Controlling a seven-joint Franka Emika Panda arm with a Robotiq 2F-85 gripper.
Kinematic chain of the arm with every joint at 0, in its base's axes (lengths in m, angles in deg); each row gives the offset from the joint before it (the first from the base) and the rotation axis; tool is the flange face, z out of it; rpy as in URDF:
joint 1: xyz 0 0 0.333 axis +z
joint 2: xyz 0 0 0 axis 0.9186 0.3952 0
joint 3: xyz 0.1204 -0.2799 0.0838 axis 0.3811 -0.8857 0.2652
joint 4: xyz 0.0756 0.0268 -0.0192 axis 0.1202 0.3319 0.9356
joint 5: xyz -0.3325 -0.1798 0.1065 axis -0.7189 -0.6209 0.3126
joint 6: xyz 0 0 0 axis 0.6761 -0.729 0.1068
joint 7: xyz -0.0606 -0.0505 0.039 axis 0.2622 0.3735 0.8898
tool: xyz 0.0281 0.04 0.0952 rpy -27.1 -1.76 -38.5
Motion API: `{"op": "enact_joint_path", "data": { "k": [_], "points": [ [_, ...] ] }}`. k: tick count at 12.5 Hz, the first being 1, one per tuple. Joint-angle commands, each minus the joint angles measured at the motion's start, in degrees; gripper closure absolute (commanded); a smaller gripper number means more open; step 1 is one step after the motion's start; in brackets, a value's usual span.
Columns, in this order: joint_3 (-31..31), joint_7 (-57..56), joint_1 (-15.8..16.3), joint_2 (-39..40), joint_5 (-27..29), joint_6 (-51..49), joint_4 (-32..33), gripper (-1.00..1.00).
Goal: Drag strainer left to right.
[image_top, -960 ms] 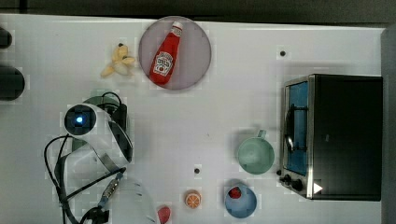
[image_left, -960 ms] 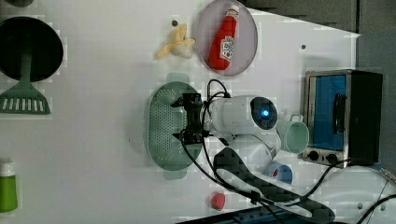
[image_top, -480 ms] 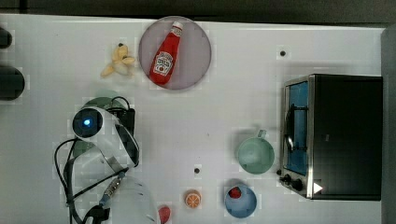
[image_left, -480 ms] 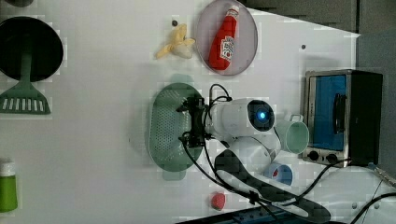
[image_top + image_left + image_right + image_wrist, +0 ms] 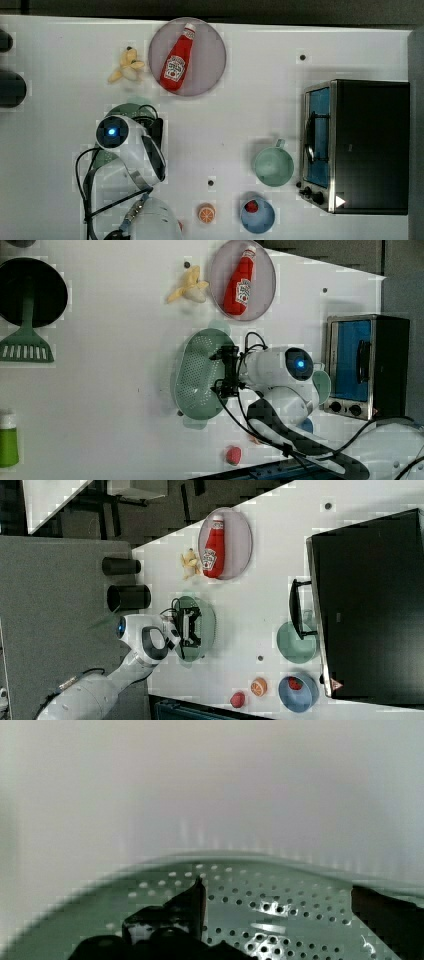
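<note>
White table (image 5: 100, 390) bears the strainer (image 5: 197, 375), lengthwise up-down in the left view, open hand (image 5: 227, 372) inside.

- Top view looks straight down on the whole surface (image 5: 260, 110).
- Left view and right view look down from opposite sides, farther off; both share the strainer (image 5: 197, 375) and toaster oven (image 5: 370, 600).
- Wrist view sits close inside the strainer's bowl.

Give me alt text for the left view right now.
The robot's gripper is down inside a pale green strainer mid-table, fingers spread apart. A ketchup bottle lies on a plate beyond it.
</note>
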State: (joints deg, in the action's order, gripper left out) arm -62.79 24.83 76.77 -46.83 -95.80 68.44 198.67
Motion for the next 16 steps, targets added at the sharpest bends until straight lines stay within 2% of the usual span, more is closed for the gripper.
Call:
{"op": "enact_joint_path", "data": {
  "k": [1, 8, 12, 16],
  "points": [
    [-1.06, -5.99, -3.14, -2.52, 0.61, 0.81, 2.27, -1.0],
    [-8.47, -14.76, -4.37, -5.74, 0.6, 0.86, 5.99, -1.0],
    [-13.2, -23.45, -5.13, -5.93, 0.6, 1.3, 6.47, -1.0],
    [-17.78, -26.65, -5.42, -5.93, 0.6, 1.6, 6.48, -1.0]
  ]
}}
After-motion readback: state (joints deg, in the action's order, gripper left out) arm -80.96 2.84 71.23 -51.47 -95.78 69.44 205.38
